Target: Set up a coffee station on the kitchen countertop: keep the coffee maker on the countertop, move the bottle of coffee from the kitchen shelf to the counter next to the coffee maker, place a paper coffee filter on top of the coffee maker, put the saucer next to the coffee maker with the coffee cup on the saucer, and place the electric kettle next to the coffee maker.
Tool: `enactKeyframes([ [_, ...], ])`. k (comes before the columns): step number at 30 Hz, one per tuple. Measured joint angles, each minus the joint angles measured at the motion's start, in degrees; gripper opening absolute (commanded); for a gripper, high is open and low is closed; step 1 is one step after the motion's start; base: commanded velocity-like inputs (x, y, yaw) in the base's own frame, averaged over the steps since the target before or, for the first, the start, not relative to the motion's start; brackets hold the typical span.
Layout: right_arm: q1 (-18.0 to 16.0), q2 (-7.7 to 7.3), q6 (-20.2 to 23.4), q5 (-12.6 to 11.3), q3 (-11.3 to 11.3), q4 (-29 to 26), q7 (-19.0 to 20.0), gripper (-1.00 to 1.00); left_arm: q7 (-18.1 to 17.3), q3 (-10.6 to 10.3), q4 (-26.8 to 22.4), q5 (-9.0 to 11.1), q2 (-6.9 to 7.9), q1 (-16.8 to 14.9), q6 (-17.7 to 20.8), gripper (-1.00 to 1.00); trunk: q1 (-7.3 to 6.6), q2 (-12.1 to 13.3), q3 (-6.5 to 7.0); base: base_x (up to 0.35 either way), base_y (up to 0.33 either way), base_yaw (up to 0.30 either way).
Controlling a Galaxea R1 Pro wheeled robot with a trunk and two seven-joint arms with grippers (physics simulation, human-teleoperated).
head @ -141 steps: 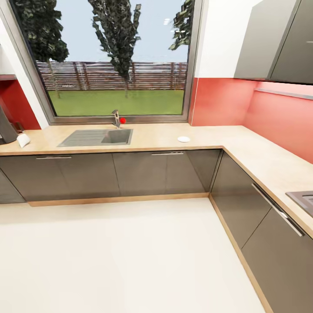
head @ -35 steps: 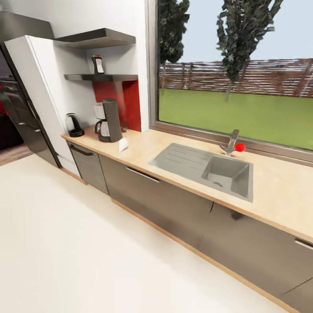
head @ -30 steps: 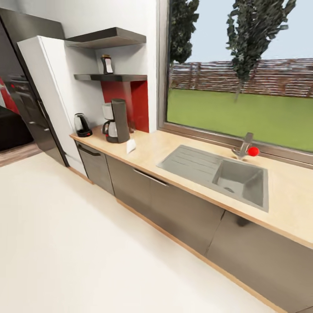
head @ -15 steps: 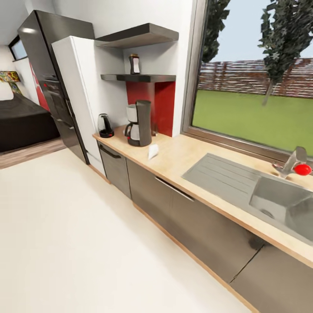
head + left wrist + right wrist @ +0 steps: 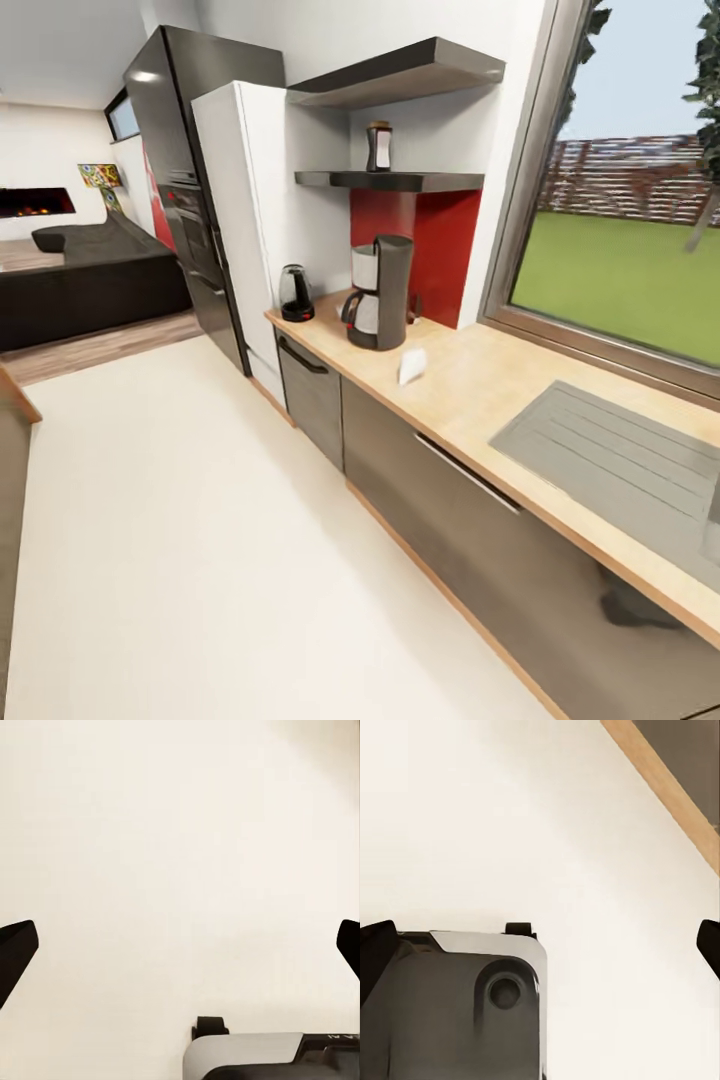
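1. Your left gripper (image 5: 180,952): seen from the left wrist camera, dark fingertips (image 5: 15,952) at the two side edges of the frame, spread wide, nothing between them; pale floor (image 5: 172,832) beneath, part of the robot's base (image 5: 262,1057) at the lower edge.
2. Your right gripper (image 5: 540,952): seen from the right wrist camera, likewise wide apart and empty, over the same floor; a tan plinth strip (image 5: 660,787) crosses the upper right corner.
3. The task items in view lie well apart from both grippers, in the head view's centre and upper centre.
4. Kitchen countertop (image 5: 520,420): runs from frame centre to the lower right, above grey cabinet fronts (image 5: 450,520); sink drainboard (image 5: 620,460) at the right.
5. Paper coffee filter (image 5: 411,366): white, lying on the countertop near its front edge, just right of the coffee maker.
6. Coffee maker (image 5: 379,292): upright on the countertop, frame centre, before a red wall panel (image 5: 420,245).
7. Electric kettle (image 5: 295,294): at the countertop's far end, left of the coffee maker, apart from it.
8. Kitchen shelf (image 5: 390,180): above the coffee maker; bottle of coffee (image 5: 379,147) upright on it.
9. Tall white cabinet (image 5: 250,220) and dark oven tower (image 5: 185,200): upper left, behind the kettle.
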Motion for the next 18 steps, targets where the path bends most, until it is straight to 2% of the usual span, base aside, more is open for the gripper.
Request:
enactKeyframes([
  [8,0.0,0.03,0.0,0.0,0.07,0.0,0.01,1.0,0.0,0.0,0.03,0.06,0.0,0.0,0.0,1.0,0.0,0.0,0.0,0.274,0.238,0.252],
  [18,0.01,0.03,0.0,0.0,0.13,-0.01,0.01,1.0,0.0,0.0,0.09,0.08,0.08,-0.02,-0.09,1.0,0.0,0.0,0.23,0.248,0.249,0.019],
])
